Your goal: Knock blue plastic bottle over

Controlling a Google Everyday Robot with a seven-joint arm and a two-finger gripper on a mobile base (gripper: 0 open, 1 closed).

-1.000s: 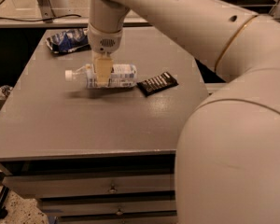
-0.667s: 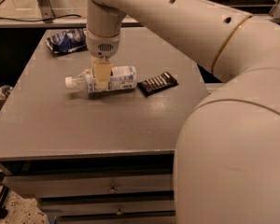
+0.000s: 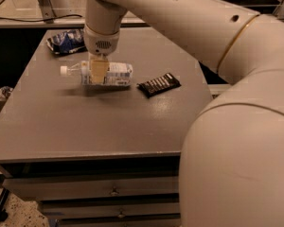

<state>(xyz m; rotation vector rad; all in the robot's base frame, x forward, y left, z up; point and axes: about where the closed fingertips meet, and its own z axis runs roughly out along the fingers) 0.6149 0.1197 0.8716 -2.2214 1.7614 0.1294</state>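
The blue plastic bottle (image 3: 116, 74) lies on its side on the grey table (image 3: 99, 122), with its white cap pointing left and its white-and-blue label facing up. My gripper (image 3: 98, 70) hangs from the large cream arm directly over the bottle's middle, its tan fingers down in front of the bottle body.
A flat black candy-bar wrapper (image 3: 159, 84) lies just right of the bottle. A blue-and-silver foil snack bag (image 3: 65, 40) sits at the table's far left corner. Drawers (image 3: 114, 191) run below the table's front edge. My arm fills the right side of the view.
The arm has lifted slightly. The bottle stays on its side but has moved slightly left.
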